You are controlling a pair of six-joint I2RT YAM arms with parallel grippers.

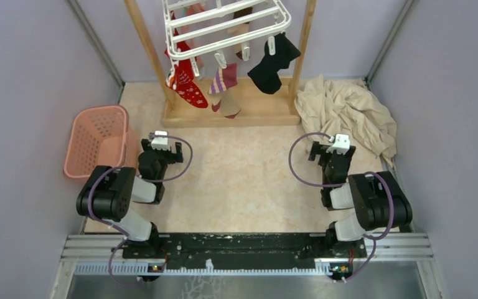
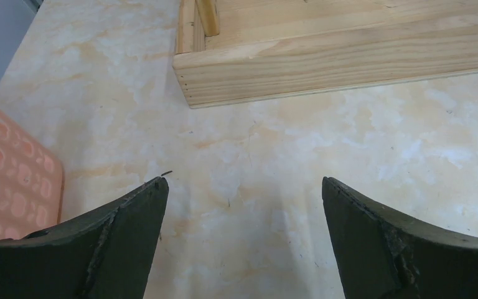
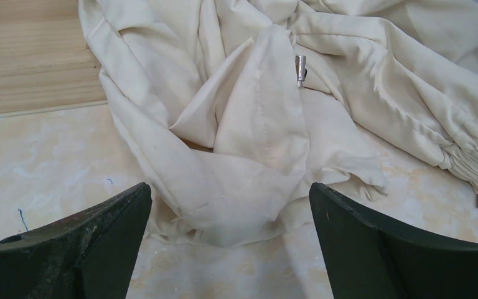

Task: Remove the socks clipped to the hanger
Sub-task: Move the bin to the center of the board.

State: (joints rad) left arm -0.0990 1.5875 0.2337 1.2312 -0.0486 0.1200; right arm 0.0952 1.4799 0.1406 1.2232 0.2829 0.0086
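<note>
Here, both pairs of jaws stand wide open while the socks [image 1: 187,87] hang clipped to the hanger [image 1: 230,40].

Lab robot cell: plain partition walls [image 1: 25,75], aluminium rail [image 1: 404,244], staged hanger [image 1: 224,26], basket [image 1: 90,143].

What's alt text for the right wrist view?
A crumpled cream cloth fills most of the view, lying on the marbled table ahead of the right hand's open, empty fingers. A wooden base shows at top left.
</note>
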